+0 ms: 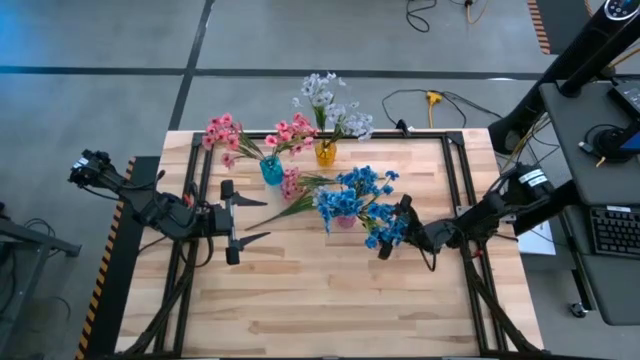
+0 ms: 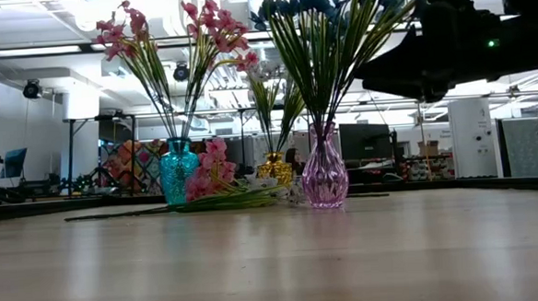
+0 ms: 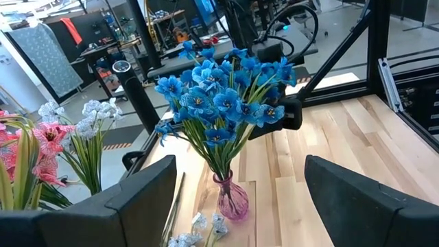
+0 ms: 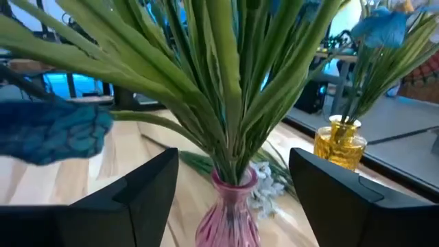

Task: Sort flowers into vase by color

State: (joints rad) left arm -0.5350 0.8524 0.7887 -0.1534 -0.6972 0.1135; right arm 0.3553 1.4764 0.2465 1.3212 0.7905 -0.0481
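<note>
Beside the pink glass vase [image 1: 345, 221], at the blue bouquet's edge, the right gripper [image 1: 394, 227] has its 2 fingers spread apart with nothing clamped between them; its wrist view looks straight into the green stems [image 4: 226, 89] rising from the vase neck, the fingers [image 4: 137, 199] standing to either side of the vase without touching it. Blue blooms [image 1: 358, 200] fill this vase as 1 dense bunch; single sprays cannot be counted.

Farther out, 1 pink spray [image 1: 290, 187] lies flat on the table [image 1: 330, 300] between the teal vase [image 1: 271, 170] and the pink vase, its long stem pointing toward the left arm. A small cluster of pale white blooms [image 3: 199, 230] lies on the boards just beside the pink vase's foot.

3 vases stand on the table in all: the teal vase holds pink flowers [image 1: 222, 135], spread into 2 clusters; the amber vase [image 1: 326, 152] holds white-lavender flowers [image 1: 330, 105]; the pink one holds the blue.

Well apart on the other side, the left gripper [image 1: 250, 220] hovers over bare boards, fingers wide and empty, pointing toward the lying pink spray.
</note>
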